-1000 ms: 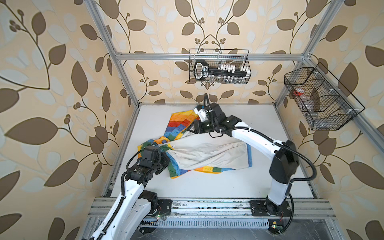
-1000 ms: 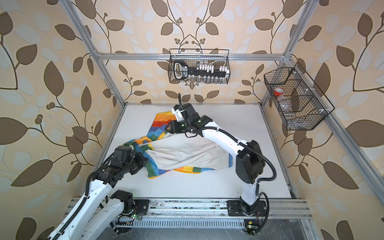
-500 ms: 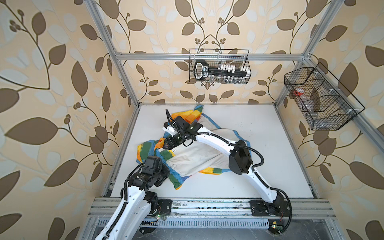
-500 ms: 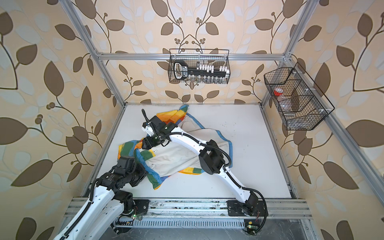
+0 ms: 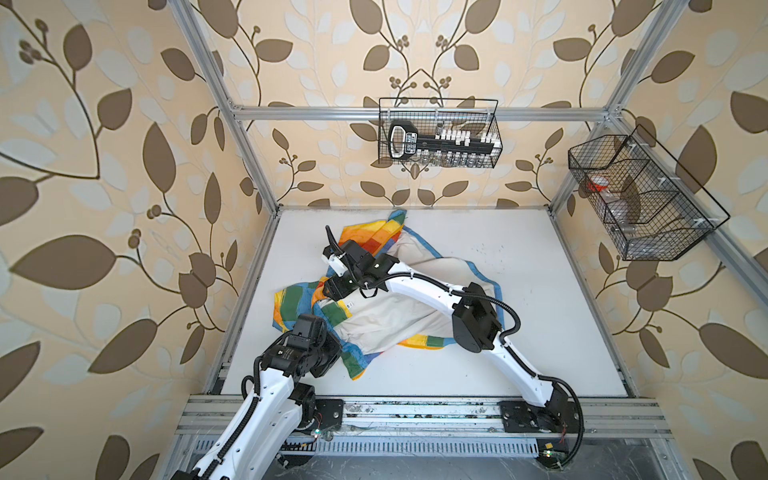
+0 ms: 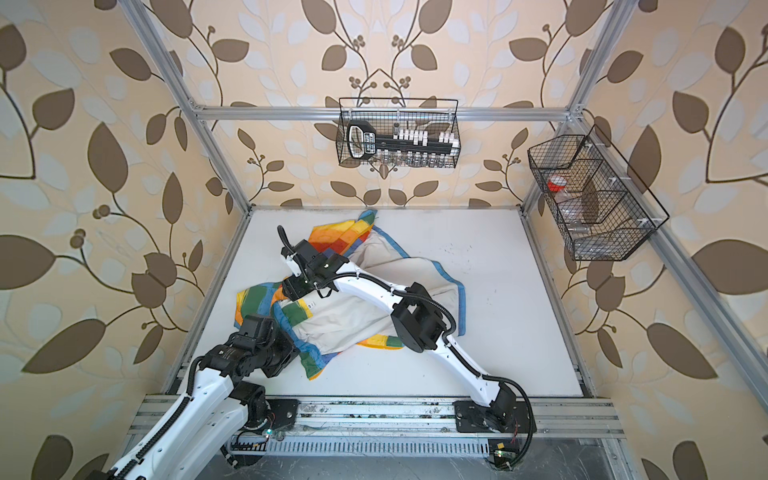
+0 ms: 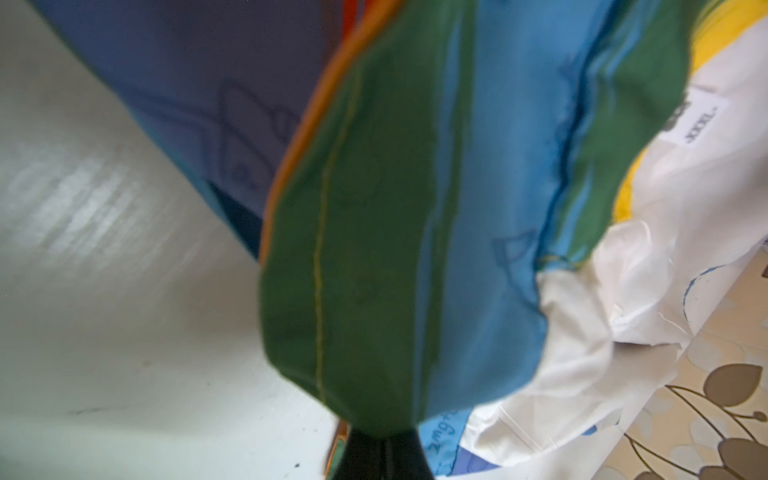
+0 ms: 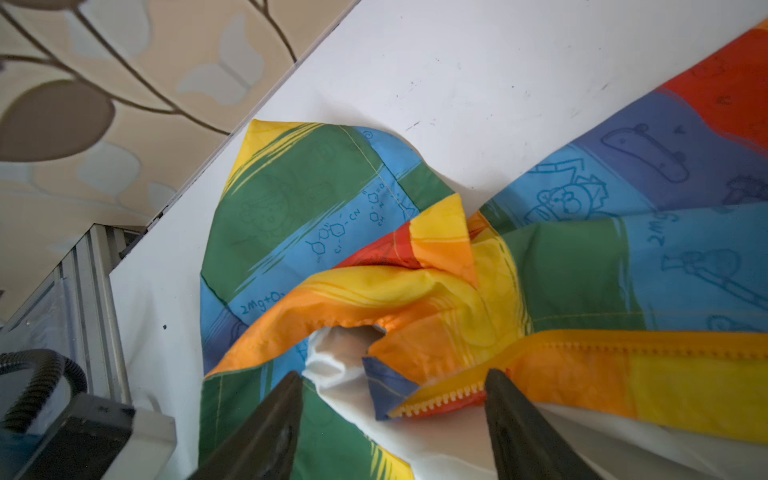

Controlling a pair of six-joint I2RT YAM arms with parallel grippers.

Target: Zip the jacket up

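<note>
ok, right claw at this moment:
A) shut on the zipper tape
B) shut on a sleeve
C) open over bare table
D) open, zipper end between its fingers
D: in the right wrist view the right claw stands wide open, with the yellow-toothed zipper end of the jacket lying loose between its fingers, not pinched.

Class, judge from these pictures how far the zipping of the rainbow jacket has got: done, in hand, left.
Done: nothing zipped; the thin rainbow-block jacket lies open, off-white lining up. In hand: the left gripper is shut on its green-blue edge; the right gripper hangs open over a loose end of the orange-yellow zipper teeth. Left: joining both zipper halves and running the slider up.
</note>
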